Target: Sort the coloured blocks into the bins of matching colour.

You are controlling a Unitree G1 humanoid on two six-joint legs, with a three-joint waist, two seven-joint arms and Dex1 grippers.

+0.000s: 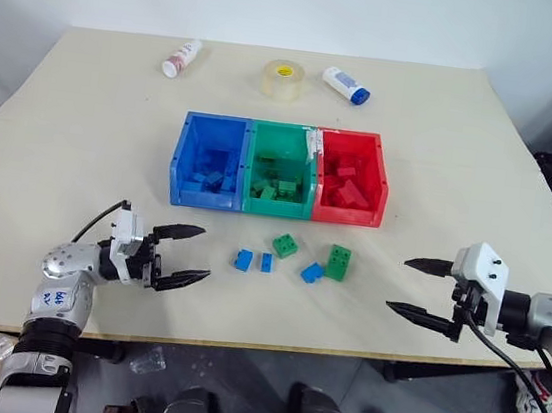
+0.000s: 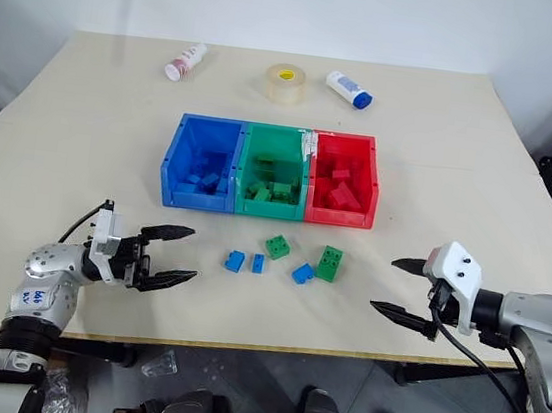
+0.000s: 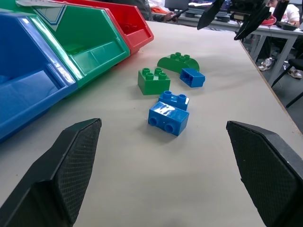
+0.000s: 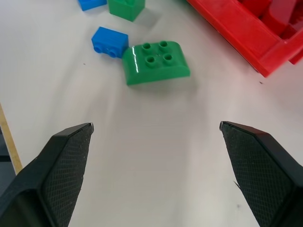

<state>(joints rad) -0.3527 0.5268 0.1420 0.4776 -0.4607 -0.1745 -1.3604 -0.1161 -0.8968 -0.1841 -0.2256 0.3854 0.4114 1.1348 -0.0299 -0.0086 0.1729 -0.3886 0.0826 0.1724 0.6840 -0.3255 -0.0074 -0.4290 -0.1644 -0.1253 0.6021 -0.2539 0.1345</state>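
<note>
Bare table [image 1: 90,164] lies open between each wide-spread hand and the loose blocks [image 1: 295,257], while the joined bins [image 1: 281,167] wall off the far side just behind them.

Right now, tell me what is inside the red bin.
The red bin holds several red blocks piled loosely on its floor. Nothing blue or green shows among them. Its near wall hides the front strip of the floor.

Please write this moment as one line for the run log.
left gripper: open, empty | right gripper: open, empty | loose blocks: three blue, two green, on table before bins
</note>
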